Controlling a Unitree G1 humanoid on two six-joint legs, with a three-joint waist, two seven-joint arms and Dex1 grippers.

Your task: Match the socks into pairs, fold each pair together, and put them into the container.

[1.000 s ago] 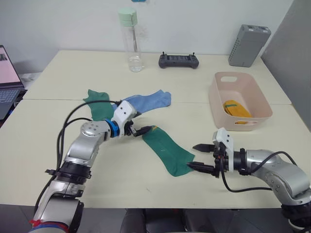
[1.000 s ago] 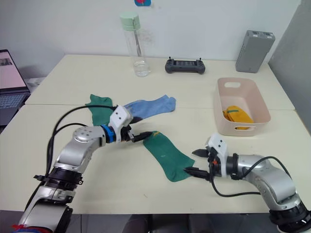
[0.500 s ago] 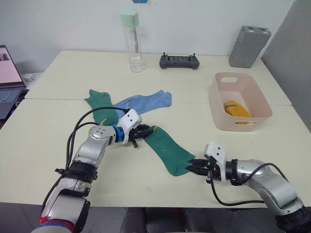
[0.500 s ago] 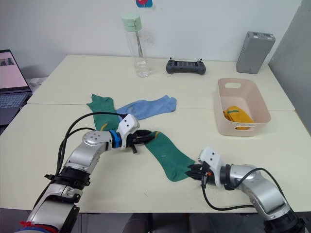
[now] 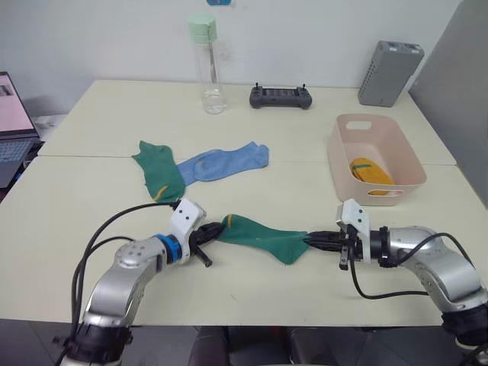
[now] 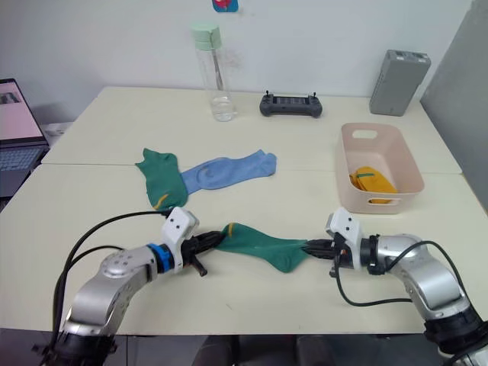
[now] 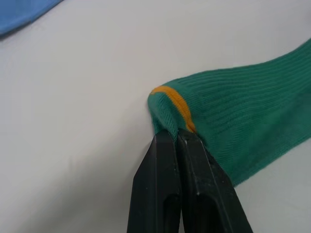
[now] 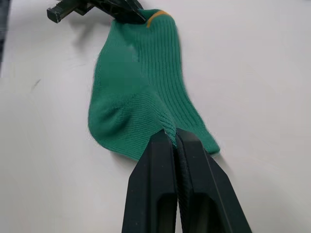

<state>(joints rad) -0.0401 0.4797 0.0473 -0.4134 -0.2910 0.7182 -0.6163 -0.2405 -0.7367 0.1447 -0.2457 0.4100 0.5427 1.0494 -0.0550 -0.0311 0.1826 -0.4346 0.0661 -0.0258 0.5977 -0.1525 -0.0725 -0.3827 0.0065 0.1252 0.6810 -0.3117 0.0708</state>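
Turned crosswise since earlier, green sock [image 5: 263,235] – left pincer [image 7: 176,138] clamps cuff, right pincer [image 8: 169,135] seemingly clamps toe.

Both grippers closed on the green sock [image 5: 263,236] and turned it from a diagonal to lie crosswise, nearer the robot.

Two head views, side by side, looking forward and down across the whole bench [image 5: 252,286] from above, far wall at the top; same scene in both, shifted slightly sideways. Left wrist view set very close, looking along the left tool [image 7: 176,139] at the cuff of the green sock [image 7: 243,121]. Right wrist view equally close, looking along the right tool [image 8: 173,137] down the length of the same sock toward the left tool. Shared by all four: that sock and the bench around it
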